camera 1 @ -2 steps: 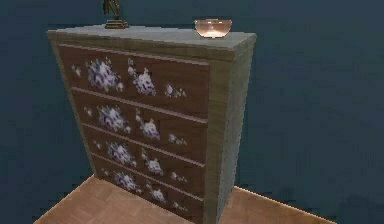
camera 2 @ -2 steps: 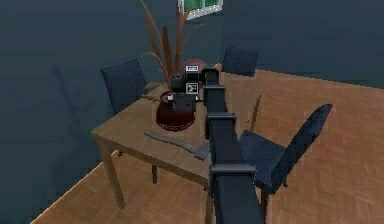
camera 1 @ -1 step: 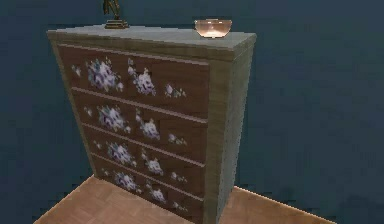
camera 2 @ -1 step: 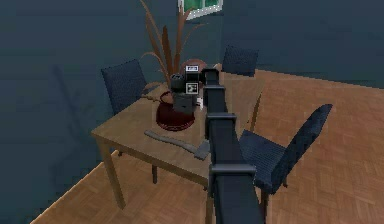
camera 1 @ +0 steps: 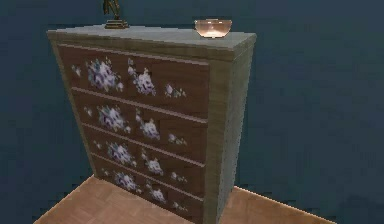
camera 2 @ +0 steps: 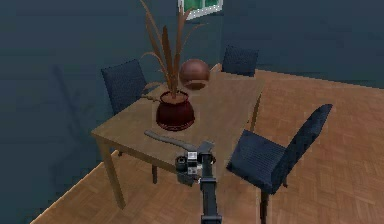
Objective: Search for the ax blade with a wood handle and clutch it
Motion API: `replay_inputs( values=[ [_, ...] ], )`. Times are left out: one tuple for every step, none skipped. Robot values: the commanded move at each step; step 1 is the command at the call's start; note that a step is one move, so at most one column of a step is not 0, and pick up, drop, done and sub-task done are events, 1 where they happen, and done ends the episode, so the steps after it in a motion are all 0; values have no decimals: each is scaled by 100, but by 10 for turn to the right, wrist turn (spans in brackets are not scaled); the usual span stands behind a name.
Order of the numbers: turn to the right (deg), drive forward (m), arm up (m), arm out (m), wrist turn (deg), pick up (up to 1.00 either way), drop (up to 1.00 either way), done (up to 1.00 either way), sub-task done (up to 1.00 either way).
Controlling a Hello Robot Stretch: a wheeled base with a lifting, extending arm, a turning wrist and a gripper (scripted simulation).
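So there's a long thin greyish thing (camera 2: pixel 168 139) lying flat at the near end of the table (camera 2: pixel 235 98), just this side of the red plant pot (camera 2: pixel 175 112). It's probably the ax, but it's too small to swear to. The gripper (camera 2: pixel 186 166) is right by it, and I can't tell if it's got hold of anything. I'd call this the reach-in step, and the next move needs lining up on the handle.

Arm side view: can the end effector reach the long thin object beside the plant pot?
Likely yes: the end effector is at the edge of the table, right by the long thin object; nothing stands between them.
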Motion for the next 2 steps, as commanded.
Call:
replay_inputs(
  values=[
    [0, 0, 0, 0, 0, 100, 0, 0, 0],
    [0, 0, 10, 0, 0, 0, 0, 0, 0]
  ],
)
